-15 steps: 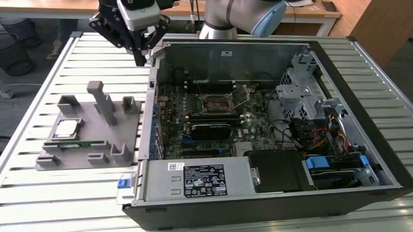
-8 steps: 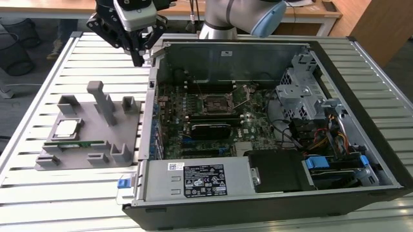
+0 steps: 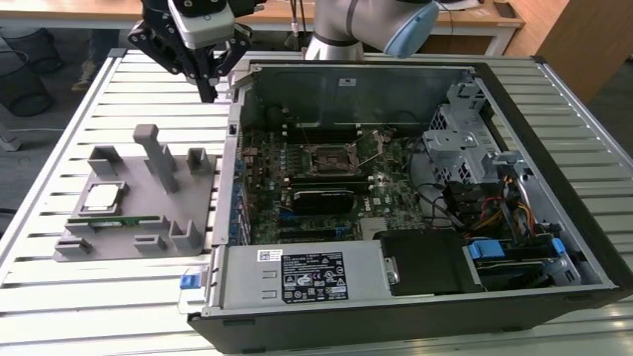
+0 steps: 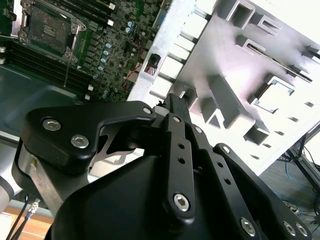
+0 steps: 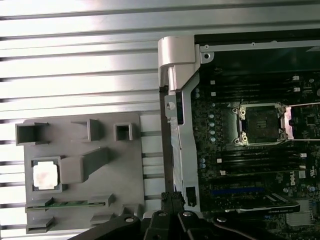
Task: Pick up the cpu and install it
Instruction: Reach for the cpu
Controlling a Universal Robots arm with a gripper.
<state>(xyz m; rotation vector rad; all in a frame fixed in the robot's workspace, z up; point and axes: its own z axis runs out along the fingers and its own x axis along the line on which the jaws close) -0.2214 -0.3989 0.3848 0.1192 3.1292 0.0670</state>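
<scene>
on grey holder, glare-washed cpu

From my station I see an open computer case lying on the slatted bench. Its green motherboard is exposed, with a black socket near its middle. The power supply sits at the case's end nearest the exterior camera, and a drive cage stands toward the exterior view's right. Beside the case, a grey holder carries a green memory stick.
</scene>
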